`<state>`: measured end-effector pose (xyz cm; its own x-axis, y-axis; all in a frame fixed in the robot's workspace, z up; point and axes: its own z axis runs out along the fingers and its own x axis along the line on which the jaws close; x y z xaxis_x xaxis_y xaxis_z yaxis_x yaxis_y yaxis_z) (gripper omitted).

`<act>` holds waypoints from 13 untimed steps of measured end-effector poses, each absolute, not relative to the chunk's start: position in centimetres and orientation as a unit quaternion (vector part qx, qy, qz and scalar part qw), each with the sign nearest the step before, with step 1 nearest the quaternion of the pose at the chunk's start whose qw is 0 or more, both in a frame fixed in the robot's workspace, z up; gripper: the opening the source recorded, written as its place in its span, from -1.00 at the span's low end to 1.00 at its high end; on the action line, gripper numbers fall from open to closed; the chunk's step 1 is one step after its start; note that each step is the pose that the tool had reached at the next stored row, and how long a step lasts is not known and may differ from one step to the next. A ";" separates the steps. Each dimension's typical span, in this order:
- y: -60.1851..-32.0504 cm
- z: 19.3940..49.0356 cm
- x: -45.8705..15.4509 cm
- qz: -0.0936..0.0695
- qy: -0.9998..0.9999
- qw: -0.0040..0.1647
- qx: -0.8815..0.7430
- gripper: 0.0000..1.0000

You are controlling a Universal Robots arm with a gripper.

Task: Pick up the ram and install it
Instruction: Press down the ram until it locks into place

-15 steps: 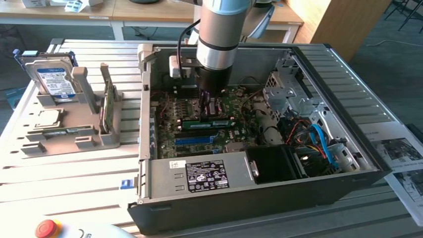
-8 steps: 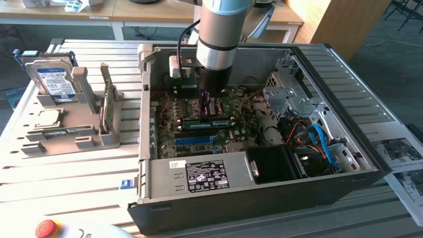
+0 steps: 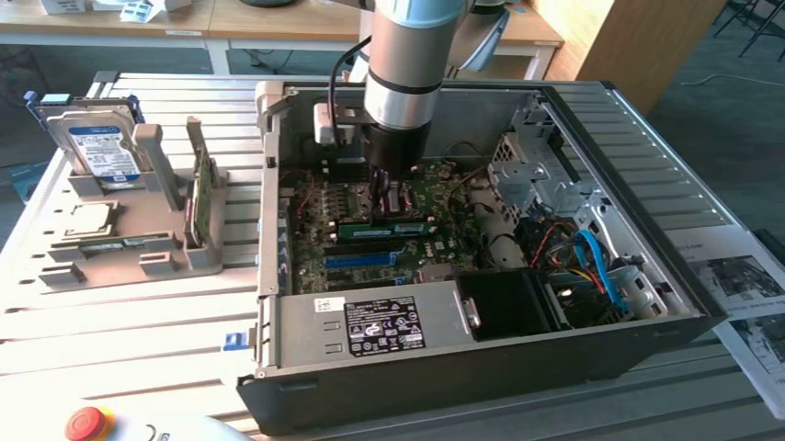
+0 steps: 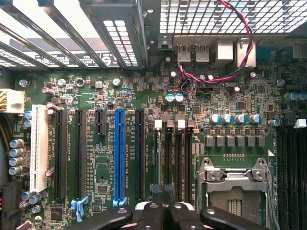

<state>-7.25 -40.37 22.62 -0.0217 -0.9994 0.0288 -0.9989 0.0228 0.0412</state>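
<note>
Motherboard (image 4: 120, 143) inside computer case (image 3: 663, 303)

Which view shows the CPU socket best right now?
The wrist view: the CPU socket sits close and unobstructed, its metal frame plain, beside the memory slots on the motherboard. In the exterior view the socket is distant and partly hidden by the arm.

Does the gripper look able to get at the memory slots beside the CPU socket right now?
Probably yes. The case is open, and the gripper hangs just above the memory slots, with no cable crossing between them.
</note>
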 end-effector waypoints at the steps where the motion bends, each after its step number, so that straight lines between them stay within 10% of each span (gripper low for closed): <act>1: -40.4 22.6 -7.3 -0.005 -0.715 0.025 0.699 -0.79; 13: -40.4 23.1 -7.3 -0.006 -0.715 0.026 0.699 -0.79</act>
